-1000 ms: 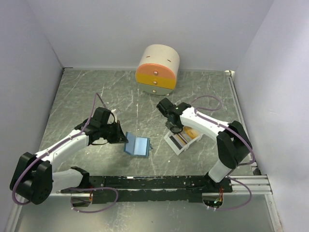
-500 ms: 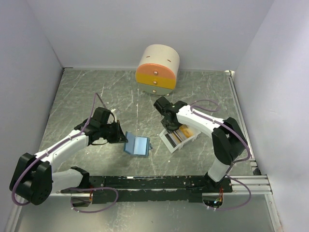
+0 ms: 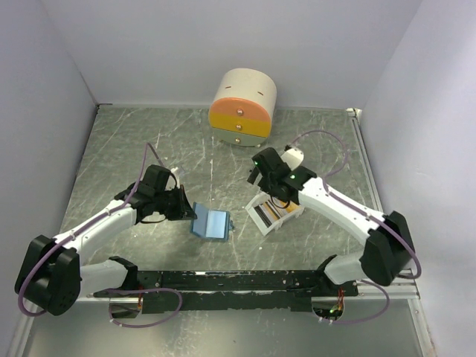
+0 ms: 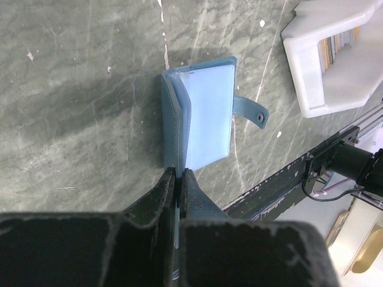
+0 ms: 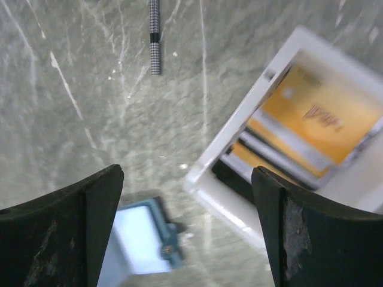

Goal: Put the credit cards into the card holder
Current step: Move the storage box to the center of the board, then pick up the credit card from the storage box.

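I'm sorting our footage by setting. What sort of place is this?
Probably a lab robot test cell, not a home: plain white walls box in a marbled table, two arms are bolted to a rail, and staged props, a wallet and tray, lie there.

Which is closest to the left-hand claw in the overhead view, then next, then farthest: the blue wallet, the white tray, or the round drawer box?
From the left gripper:
1. Card holder, clamped in it, just right.
2. White tray, farther right.
3. Round drawer box, at the back wall.
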### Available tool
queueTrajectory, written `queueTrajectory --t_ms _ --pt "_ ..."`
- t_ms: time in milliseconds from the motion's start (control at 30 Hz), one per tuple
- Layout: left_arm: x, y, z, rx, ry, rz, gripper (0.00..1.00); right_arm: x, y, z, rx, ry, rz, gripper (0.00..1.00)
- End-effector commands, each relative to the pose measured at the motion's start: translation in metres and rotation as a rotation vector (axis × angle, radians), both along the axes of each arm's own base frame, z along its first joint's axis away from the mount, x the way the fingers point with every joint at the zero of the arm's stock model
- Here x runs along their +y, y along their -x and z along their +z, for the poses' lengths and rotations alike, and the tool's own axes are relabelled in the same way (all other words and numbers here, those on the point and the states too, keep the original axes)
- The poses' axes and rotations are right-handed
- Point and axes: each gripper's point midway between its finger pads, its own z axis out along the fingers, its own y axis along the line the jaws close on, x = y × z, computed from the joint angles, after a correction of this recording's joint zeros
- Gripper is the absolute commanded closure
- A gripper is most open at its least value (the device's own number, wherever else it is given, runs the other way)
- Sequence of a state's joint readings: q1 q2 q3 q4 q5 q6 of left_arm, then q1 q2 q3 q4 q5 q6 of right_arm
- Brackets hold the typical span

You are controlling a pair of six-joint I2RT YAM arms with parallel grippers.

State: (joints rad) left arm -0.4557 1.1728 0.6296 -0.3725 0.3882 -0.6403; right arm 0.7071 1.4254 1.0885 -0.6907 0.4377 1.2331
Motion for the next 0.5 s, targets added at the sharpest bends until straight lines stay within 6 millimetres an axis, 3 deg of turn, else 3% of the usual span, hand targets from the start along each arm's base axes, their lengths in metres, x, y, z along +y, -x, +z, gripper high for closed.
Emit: queueTrajectory --t_ms 0,167,333,467 --pt "-0.004 -0.001 0.003 -0.012 0.012 -0.011 0.93 -0.029 -0.013 0.022 -0.178 0.332 0.321 0.11" --pt "-0.004 -0.001 0.004 -0.014 0.017 -0.016 0.93 -0.055 -0.008 0.017 -0.173 0.611 0.559 0.16" --pt "-0.006 -0.001 0.007 -0.018 0.029 -0.022 0.93 -0.061 -0.001 -0.016 -0.048 0.765 0.784 0.19" --pt "-0.005 -0.001 0.012 -0.026 0.024 -0.024 0.93 -0.059 0.005 -0.042 0.017 0.778 0.885 0.31"
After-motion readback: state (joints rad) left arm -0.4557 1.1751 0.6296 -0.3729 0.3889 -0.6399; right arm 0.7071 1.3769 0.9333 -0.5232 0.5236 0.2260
